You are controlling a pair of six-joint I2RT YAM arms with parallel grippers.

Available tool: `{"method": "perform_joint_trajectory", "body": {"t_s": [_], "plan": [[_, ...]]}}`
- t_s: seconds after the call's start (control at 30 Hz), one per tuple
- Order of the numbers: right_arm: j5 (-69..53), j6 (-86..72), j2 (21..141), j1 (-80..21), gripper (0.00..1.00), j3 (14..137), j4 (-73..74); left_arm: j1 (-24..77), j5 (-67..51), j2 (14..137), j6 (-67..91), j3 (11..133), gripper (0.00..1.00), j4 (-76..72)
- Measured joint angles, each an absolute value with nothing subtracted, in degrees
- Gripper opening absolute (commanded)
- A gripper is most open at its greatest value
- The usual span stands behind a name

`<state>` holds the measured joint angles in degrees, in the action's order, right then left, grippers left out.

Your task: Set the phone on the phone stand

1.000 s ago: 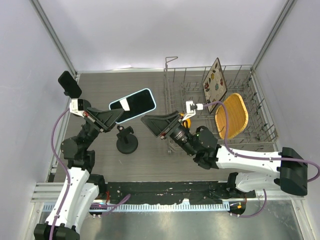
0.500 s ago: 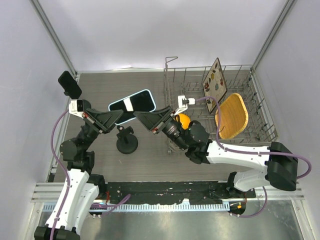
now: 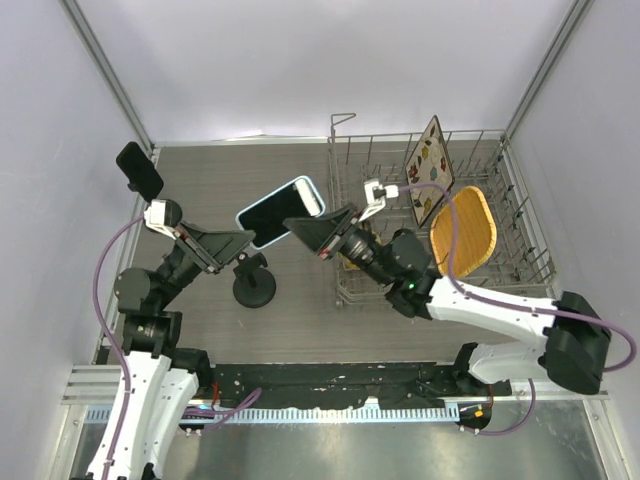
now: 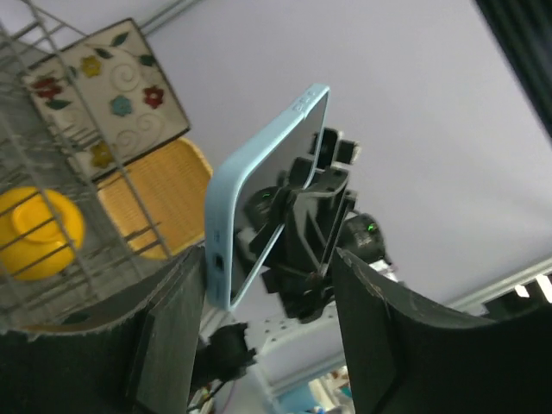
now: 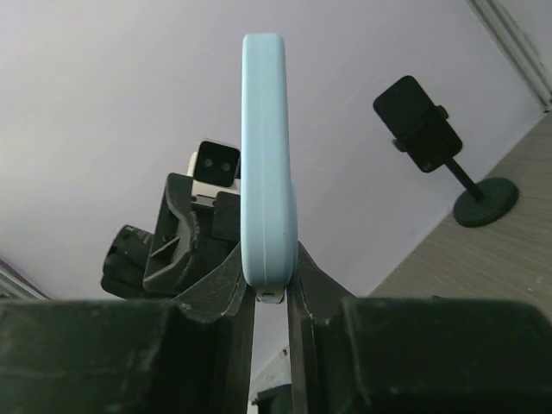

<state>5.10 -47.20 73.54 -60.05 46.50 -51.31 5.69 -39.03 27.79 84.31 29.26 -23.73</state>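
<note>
One phone [image 3: 281,212] in a pale blue case is up in mid-air over the left half of the tabletop [image 3: 300,325], tilted, its dark screen facing up, touching no stand. Its right end is pinched edge-on between the jaws of the right gripper [image 5: 271,281], which are clamped on the case; gripping only the thin end leaves the rest of the body free to go into a cradle. The left gripper [image 3: 240,243] sits at the phone's other end with its jaws apart, one finger on either side of the case, and I see no squeeze there, so the weight looks to rest on the right arm alone.

Just below and toward the near side stands the phone stand [image 3: 253,285], black, with a round base and a short stem, probably the target since it is closest. A second black holder [image 3: 138,170] on its own round base is at the far left corner; which one is meant I cannot tell. Well apart on the right, a wire dish rack [image 3: 505,215] holds a yellow bowl, a woven plate and a flowered tile, out of the carrying path
</note>
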Motion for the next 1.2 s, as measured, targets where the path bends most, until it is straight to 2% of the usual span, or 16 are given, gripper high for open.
{"method": "perform_joint_trajectory", "body": {"t_s": [0.17,0.3,0.33,0.4,0.43,0.47,0.6,0.7,0.77,0.87,0.9,1.07,1.2], "plan": [[-3.29,-39.31,63.31,-51.66,0.01,46.22,-35.35,6.39,-40.21,26.72,65.23,40.29,0.66,0.47],[-12.95,-28.18,58.33,-49.76,0.01,52.03,-16.51,6.57,-43.51,27.38,52.49,49.58,0.68,10.44],[-15.55,-26.0,58.08,-49.78,0.01,53.58,-12.84,6.63,-45.58,28.03,49.89,51.51,0.63,11.4],[-24.4,-19.7,58.28,-49.89,0.01,58.78,-0.78,6.94,-50.57,30.02,46.19,53.89,0.42,12.08],[-26.26,-18.37,58.52,-49.93,0.01,59.86,1.93,7.55,-52.75,31.35,44.91,54.43,0.37,12.34],[-29.21,-16.34,59.0,-50.06,0.01,61.69,6.55,8.62,-54.41,33.08,43.9,54.68,0.38,12.78],[-36.16,-10.09,60.62,-50.24,0.01,64.42,19.92,15.31,-58.43,42.46,41.04,55.44,0.57,15.07],[-37.91,-6.07,61.56,-50.24,0.01,64.77,29.69,23.73,-56.64,48.66,37.6,56.4,0.63,19.73],[-38.26,-4.36,62.02,-50.24,0.01,64.79,34.09,30.22,-54.35,50.63,34.74,56.9,0.63,23.51],[-39.97,-2.87,61.95,-50.24,0.01,64.82,37.71,39.09,-50.59,52.31,30.57,58.74,0.52,27.16],[-41.01,-2.5,61.84,-50.24,0.01,64.95,38.76,41.63,-48.82,53.21,29.41,59.75,0.46,28.29],[-44.95,-1.04,61.52,-50.68,0.01,66.26,42.76,54.98,-39.86,60.88,22.65,65.56,0.31,33.23],[-45.74,-0.69,59.51,-50.17,0.01,66.19,44.95,58.37,-35.35,63.29,20.47,67.18,0.18,33.95]]}}
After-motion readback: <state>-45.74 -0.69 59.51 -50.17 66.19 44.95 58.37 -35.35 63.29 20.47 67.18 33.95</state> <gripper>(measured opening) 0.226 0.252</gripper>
